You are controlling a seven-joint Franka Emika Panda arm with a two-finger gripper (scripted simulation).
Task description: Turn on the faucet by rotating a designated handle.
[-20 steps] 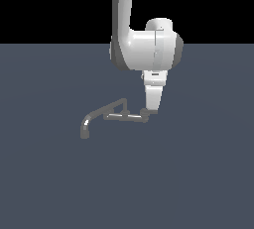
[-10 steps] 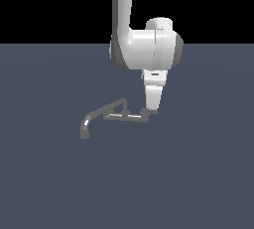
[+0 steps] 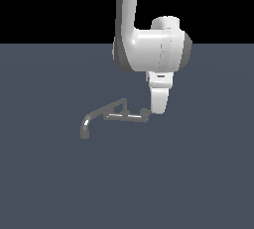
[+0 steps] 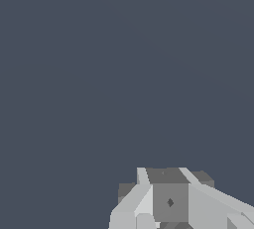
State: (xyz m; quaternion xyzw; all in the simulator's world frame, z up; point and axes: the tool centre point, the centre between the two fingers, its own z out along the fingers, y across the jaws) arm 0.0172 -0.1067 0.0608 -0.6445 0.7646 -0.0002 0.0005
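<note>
Ext view: white Panda arm [image 3: 149, 49] comes down from the top, wrist bulk above the grey floor [image 3: 198, 173]. Gripper [image 3: 158, 108] points down, its tip right at the end of the faucet [image 3: 106, 115] on the ext view's right. Faucet is small, dark grey, sits on the floor approx mid-frame. Its long hooked spout [image 3: 88, 123] runs out to the ext view's left and curls down at the end. Thin shiny crossbar [image 3: 124, 117] runs from the spout's base toward the gripper. Handle [image 3: 145, 114], a short dark stub w/ knobby hub, sits at the crossbar's end on the ext view's right, touching or just beside the gripper tip; prob. contact, but too small to be sure. Fingers merge into one white shape, so can't tell if spread or closed.

Wrist view: mostly bare grey floor; blocky grey-white gripper [image 4: 168, 198] parts at one edge, faucet not seen.
</note>
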